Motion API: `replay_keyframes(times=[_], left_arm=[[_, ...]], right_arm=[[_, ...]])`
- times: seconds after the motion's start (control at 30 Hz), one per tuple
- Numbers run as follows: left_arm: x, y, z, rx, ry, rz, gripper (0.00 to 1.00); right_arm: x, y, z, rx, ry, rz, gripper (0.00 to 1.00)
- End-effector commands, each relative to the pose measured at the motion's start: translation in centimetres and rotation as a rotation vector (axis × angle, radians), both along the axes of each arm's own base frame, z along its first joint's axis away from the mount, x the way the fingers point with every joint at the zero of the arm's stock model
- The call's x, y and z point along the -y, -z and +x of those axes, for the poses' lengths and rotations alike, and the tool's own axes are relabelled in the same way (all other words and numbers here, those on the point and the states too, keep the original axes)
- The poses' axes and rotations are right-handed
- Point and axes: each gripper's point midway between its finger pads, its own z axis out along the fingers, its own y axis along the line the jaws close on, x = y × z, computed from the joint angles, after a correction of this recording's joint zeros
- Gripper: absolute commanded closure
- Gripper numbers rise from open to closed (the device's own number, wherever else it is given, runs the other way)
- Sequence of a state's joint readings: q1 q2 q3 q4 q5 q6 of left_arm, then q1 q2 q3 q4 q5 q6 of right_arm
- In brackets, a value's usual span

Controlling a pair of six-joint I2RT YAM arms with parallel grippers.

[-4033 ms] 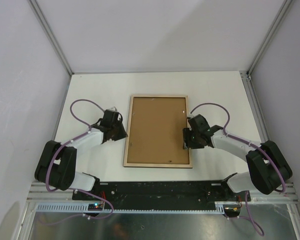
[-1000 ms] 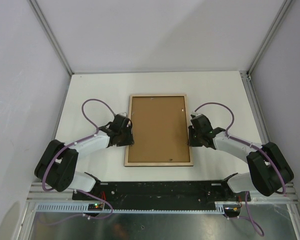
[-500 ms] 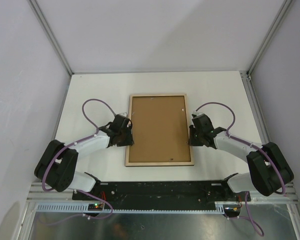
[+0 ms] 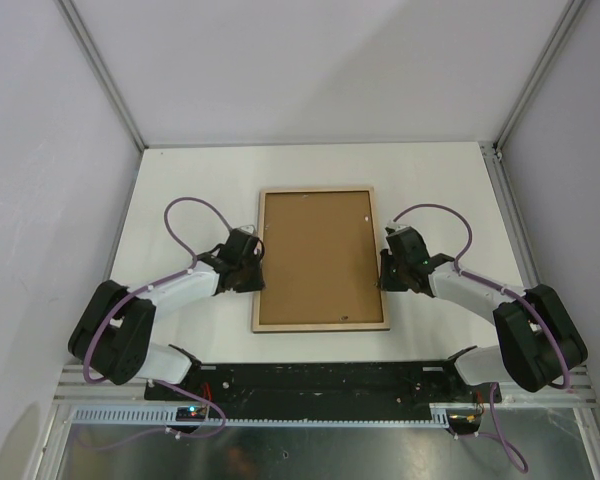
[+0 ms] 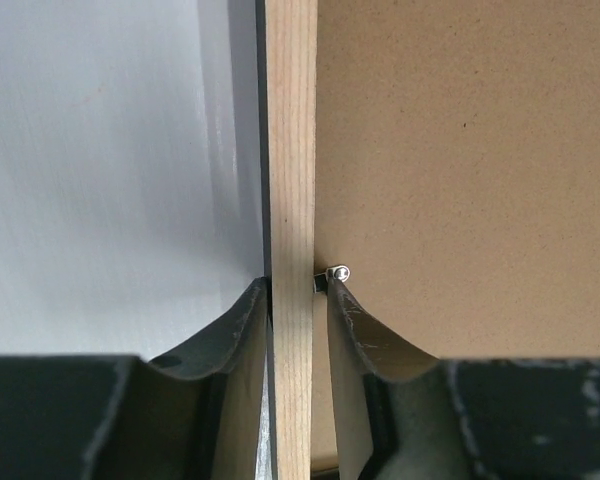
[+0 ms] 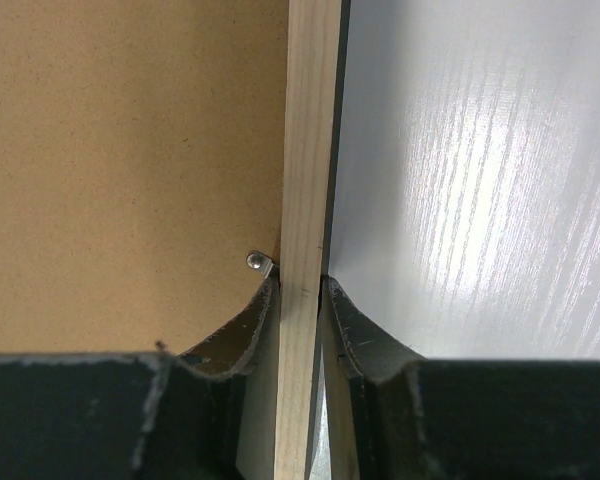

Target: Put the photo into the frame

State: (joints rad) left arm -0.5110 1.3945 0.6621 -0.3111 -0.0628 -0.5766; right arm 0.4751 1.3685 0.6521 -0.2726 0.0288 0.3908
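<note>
From above, the frame (image 4: 315, 190) lies flat at the middle of the white table (image 4: 440, 200), pale wood reverse up, with the brown backing board (image 4: 318, 260) inside it. The left gripper (image 4: 252, 268) sits at its left rail and the right gripper (image 4: 384, 270) at its right rail, roughly opposite each other.

In the left wrist view, the left gripper (image 5: 296, 285) straddles the wooden rail (image 5: 292, 150). The outer finger (image 5: 235, 320) touches the rail. The inner one stands a sliver off it beside a small metal tab (image 5: 338, 272) on the board. Whether it truly grips cannot be told.

In the right wrist view, the right gripper (image 6: 302, 285) is clamped on the opposite rail (image 6: 305, 120), both fingers (image 6: 355, 335) pressed against the wood, with a metal tab (image 6: 255, 261) just beside the inner one.
</note>
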Motion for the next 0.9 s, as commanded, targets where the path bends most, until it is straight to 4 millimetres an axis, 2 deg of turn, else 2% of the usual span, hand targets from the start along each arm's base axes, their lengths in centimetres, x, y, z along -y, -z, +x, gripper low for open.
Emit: replay_keyframes(times=[0.0,0.4,0.43,0.53,0.63,0.87], left_arm=[[-1.0,1.1,-1.3,-0.042,0.003,0.058,0.73],[-0.7,0.8,-0.7,-0.036,-0.015,0.048,0.85],[-0.6,0.7,-0.6,-0.034,-0.017,0.046,0.85],[-0.5,0.7,-0.5,-0.035,-0.019,0.042,0.87],[-0.5,0.8,-0.6,-0.042,-0.023,0.041,0.89],[-0.4,0.5,-0.4,-0.031,-0.024,0.031,0.9]], right_arm=[[1.0,1.0,-0.7,-0.027,0.005,-0.038,1.0],[0.9,1.0,-0.8,-0.029,0.001,-0.026,0.99],[0.8,0.9,-0.8,-0.029,0.0,-0.022,0.96],[0.6,0.4,-0.9,-0.021,-0.003,-0.002,0.76],[0.2,-0.2,-0.8,-0.007,-0.008,0.024,0.61],[0.3,-0.6,-0.8,-0.005,0.002,0.031,0.53]])
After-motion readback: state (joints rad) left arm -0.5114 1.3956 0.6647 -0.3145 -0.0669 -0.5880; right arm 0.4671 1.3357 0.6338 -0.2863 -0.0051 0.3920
